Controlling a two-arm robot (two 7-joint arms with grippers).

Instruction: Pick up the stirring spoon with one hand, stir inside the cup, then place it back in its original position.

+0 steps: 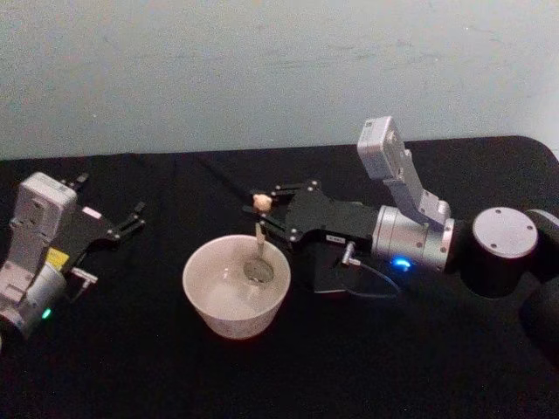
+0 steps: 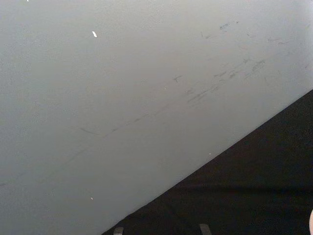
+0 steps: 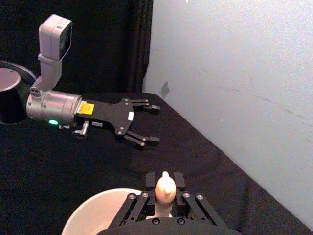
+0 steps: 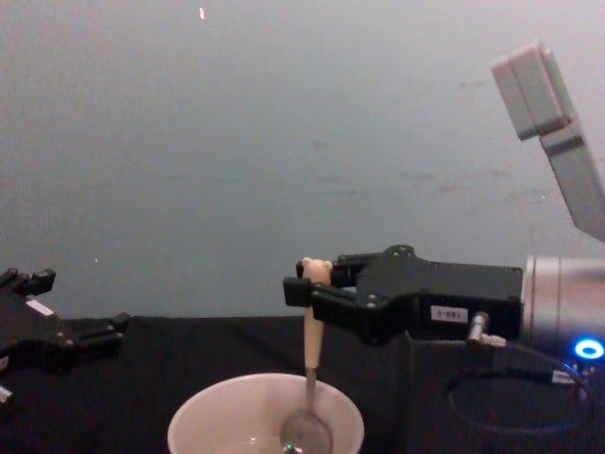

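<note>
The dark holder (image 4: 427, 397) stands right of the cup (image 1: 236, 316), largely covered by the right gripper (image 1: 265, 209) and hard to separate from the black worktop (image 1: 131, 367); the chest view cuts off the cup's base. The right gripper's jaws are clamped narrowly on the stirring spoon (image 4: 310, 345) just below its bear head, holding it nearly upright with the metal bowl low inside the cup, while the left gripper (image 1: 113, 192) sits at the left with jaws spread wide and empty. The worktop is black cloth, backed by a pale grey wall (image 1: 262, 70) with faint scuffs.
</note>
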